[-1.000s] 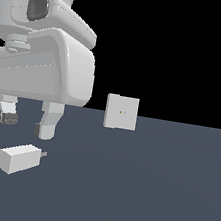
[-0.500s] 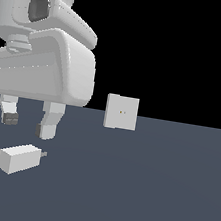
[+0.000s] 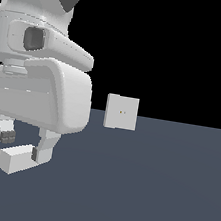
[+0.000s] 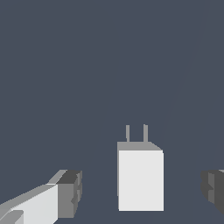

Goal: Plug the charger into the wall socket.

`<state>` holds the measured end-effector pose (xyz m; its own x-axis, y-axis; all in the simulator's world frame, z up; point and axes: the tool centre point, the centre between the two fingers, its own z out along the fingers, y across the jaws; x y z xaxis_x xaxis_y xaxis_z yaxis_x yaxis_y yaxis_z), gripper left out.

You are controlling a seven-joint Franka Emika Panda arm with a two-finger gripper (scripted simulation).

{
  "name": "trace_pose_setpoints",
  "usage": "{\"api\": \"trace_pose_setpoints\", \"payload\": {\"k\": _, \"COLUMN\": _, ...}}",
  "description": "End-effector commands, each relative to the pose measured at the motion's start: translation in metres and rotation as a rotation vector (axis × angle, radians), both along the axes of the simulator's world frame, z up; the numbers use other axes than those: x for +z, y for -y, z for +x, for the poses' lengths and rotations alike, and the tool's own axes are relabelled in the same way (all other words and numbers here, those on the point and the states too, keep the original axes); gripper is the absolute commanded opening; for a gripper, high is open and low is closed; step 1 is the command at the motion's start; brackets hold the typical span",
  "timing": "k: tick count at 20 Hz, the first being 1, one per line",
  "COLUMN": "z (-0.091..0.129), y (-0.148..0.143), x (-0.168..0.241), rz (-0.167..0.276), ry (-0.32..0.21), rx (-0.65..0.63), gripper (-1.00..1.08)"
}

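Spanning dark grey floor (image 3: 160, 191), black backdrop (image 3: 184, 43)

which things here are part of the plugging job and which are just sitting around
Part of the job:
- charger, lying on the floor between the open fingers, not gripped
- wall socket, upright farther back, to the exterior view's right
- gripper, lowered around the charger

Just lying about:
- nothing else in view; only the dark grey floor
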<state>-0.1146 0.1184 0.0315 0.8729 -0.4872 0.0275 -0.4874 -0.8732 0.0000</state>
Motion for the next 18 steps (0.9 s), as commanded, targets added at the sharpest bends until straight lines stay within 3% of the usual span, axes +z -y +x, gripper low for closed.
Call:
{"api": "trace_pose_setpoints", "payload": {"k": 1, "z": -0.0001, "y": 0.0001, "x": -0.0103, "rz": 0.000, "ry": 0.000, "rx": 0.000, "gripper": 1.00}}
{"api": "trace_pose_setpoints", "payload": {"k": 7, "z": 0.0005, "y": 0.0002, "x": -0.0197, "rz": 0.000, "ry": 0.000, "rx": 0.000, "gripper": 1.00}}
{"api": "trace_pose_setpoints", "payload": {"k": 8, "z": 0.0005, "y": 0.0002, "x": -0.0197, "rz": 0.000, "ry": 0.000, "rx": 0.000, "gripper": -1.00}}
{"api": "trace_pose_setpoints", "payload": {"k": 18, "z": 0.0007, "y": 0.0002, "x": -0.0194, "rz": 0.000, "ry": 0.001, "rx": 0.000, "gripper": -1.00}}
